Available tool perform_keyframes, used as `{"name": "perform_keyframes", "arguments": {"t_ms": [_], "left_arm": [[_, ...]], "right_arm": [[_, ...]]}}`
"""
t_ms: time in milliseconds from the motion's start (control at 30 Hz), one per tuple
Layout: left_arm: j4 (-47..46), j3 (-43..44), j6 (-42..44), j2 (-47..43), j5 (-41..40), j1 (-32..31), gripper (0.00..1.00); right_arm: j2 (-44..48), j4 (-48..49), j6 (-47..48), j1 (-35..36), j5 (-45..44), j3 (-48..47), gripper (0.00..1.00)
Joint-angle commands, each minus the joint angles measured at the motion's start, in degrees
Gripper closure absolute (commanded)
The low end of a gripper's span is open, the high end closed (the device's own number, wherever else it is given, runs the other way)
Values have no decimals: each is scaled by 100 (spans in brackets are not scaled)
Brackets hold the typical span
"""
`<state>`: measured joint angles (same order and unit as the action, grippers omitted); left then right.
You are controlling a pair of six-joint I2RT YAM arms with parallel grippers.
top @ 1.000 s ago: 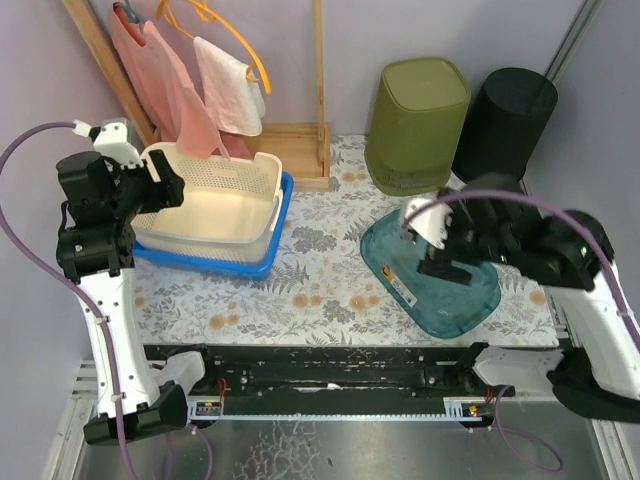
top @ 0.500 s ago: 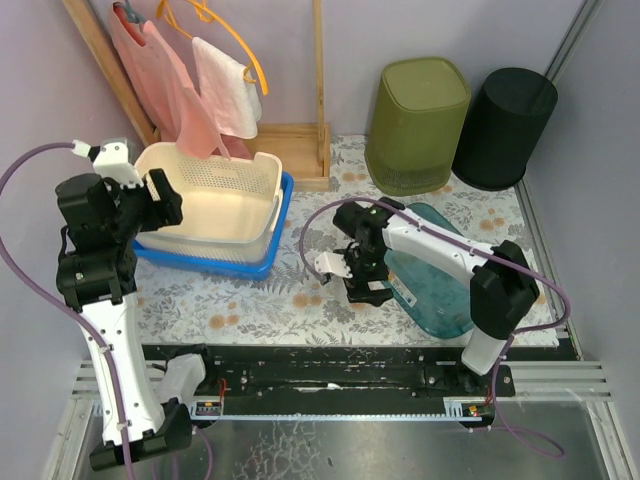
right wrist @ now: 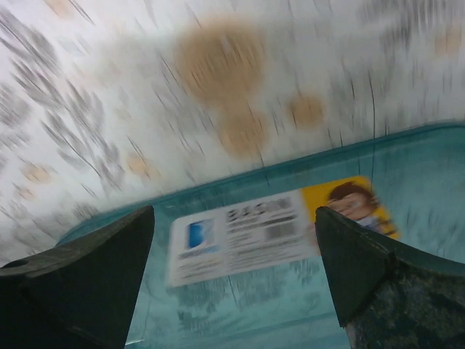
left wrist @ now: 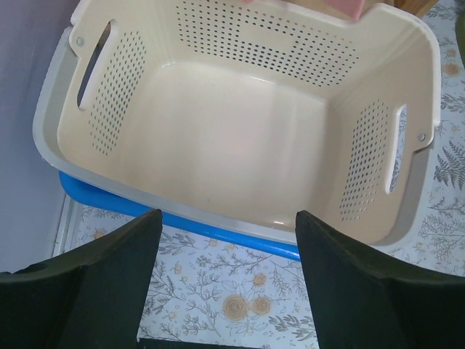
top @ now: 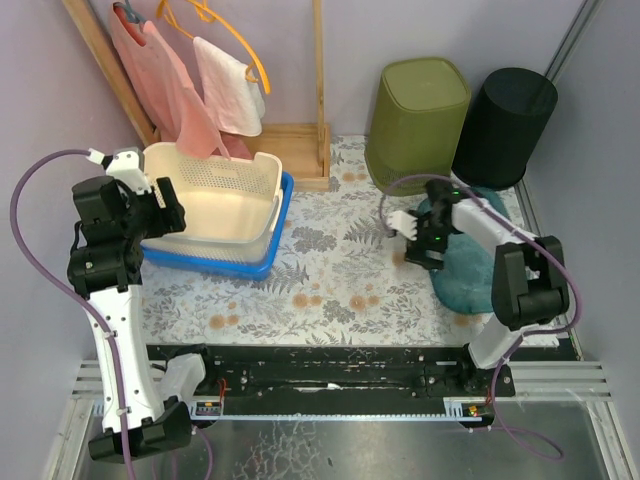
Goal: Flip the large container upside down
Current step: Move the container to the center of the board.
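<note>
A cream perforated basket [top: 215, 200] stands upright on a blue tray [top: 250, 262] at the left; the left wrist view looks into it [left wrist: 240, 131] and also shows the blue tray [left wrist: 182, 222]. My left gripper [top: 160, 205] is open and empty, above the floral table just in front of the basket's near-left rim [left wrist: 227, 291]. A teal see-through container [top: 475, 270] lies at the right. My right gripper [top: 425, 243] is open at its left edge. In the blurred right wrist view the jaws [right wrist: 232, 283] straddle the teal surface [right wrist: 290, 313] and its white-and-yellow label [right wrist: 276, 225].
An olive green bin [top: 415, 120] and a black bin [top: 505, 115] stand at the back right. A wooden rack [top: 300, 150] with pink cloths [top: 175, 90] and an orange hanger stands at the back left. A black rail [top: 330, 365] runs along the near edge.
My right arm has swung from the table's middle back toward the right, over the teal container, which now lies further right and looks more compact. My left arm shifted slightly.
</note>
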<state>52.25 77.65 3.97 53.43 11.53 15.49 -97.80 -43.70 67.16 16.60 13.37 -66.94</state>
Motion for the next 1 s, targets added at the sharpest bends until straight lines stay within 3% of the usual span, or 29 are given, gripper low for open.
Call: {"name": "perform_keyframes", "arguments": {"t_ms": [0,133,400,600,667,767,967], "left_arm": [[-278,-54,71,33,-33,40,27],[-328,-36,60,109,-5,41,27],[-415,-162,131,-25,113,42,23],[-132,136,454,175,109,35,25],[10,386,592,318,-4,42,25],[389,964,677,637,-116,42,24],[2233,2238,1075,1441,1527,31,19]], "right_arm": [[488,152,723,-1041,-99,302,1],[518,195,1087,-1939,-19,366,1],[534,175,1504,-2992,182,410,1],[1138,-186,1388,-3162,785,440,1],[1558,-186,893,-2877,1111,289,1],[2076,178,-851,-2017,1455,-261,1],[1801,301,-3646,-856,3149,-2056,1]]}}
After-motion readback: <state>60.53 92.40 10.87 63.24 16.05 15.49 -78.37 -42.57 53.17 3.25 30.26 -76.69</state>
